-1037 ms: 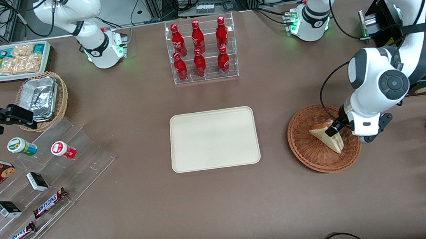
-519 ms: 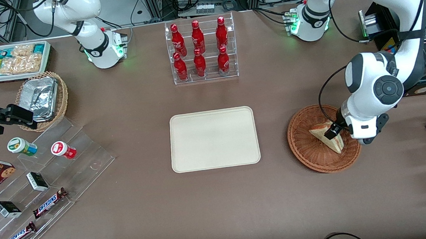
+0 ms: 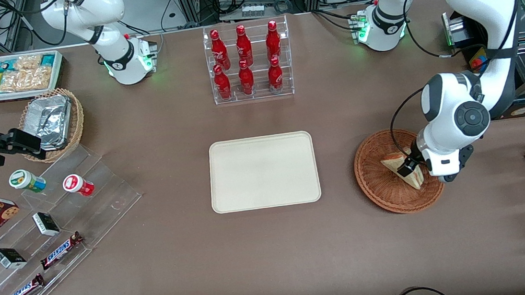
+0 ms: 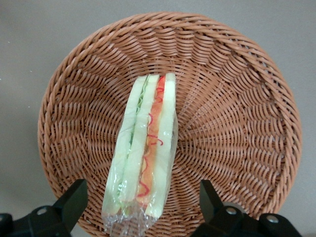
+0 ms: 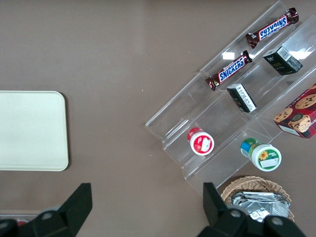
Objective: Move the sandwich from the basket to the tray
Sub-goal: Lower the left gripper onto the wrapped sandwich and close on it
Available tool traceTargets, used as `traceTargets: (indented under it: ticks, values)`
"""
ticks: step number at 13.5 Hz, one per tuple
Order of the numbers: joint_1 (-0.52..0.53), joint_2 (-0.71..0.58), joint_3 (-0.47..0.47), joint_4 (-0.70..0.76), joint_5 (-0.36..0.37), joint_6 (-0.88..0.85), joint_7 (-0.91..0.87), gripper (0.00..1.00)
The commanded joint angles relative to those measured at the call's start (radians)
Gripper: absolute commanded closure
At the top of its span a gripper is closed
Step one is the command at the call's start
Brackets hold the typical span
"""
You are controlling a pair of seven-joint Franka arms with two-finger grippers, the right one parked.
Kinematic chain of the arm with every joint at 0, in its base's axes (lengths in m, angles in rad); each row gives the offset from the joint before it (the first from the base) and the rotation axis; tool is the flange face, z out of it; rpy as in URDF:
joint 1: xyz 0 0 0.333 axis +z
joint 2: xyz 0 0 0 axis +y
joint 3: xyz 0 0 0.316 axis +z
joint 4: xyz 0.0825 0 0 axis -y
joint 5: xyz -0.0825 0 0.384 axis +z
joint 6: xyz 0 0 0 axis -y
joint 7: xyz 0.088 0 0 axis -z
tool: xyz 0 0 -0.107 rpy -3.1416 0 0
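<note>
Reaching step: the gripper (image 4: 140, 200), jaws spread and empty, straddles the sandwich (image 4: 145, 148) in the basket (image 4: 237, 98); next, lower, clamp, carry to the tray (image 3: 263, 171).

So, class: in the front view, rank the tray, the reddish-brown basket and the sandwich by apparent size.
1. tray
2. basket
3. sandwich, lying in the basket with the open tool over it.
</note>
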Motion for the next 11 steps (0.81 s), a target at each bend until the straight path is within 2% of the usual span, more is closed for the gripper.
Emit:
traceTargets:
  ticks: [1,4,6,8,11]
  values:
    - [-0.013,0.021,0.006,0.007,0.022,0.012,-0.03,0.0]
    - [-0.013,0.043,0.004,0.004,0.022,0.018,-0.03,0.01]
    - [-0.015,0.051,0.004,0.002,0.022,0.018,-0.03,0.15]
    - [-0.016,0.049,0.004,-0.005,0.022,0.017,-0.03,0.52]
    - [-0.016,0.048,0.006,-0.007,0.023,0.017,-0.029,1.0]
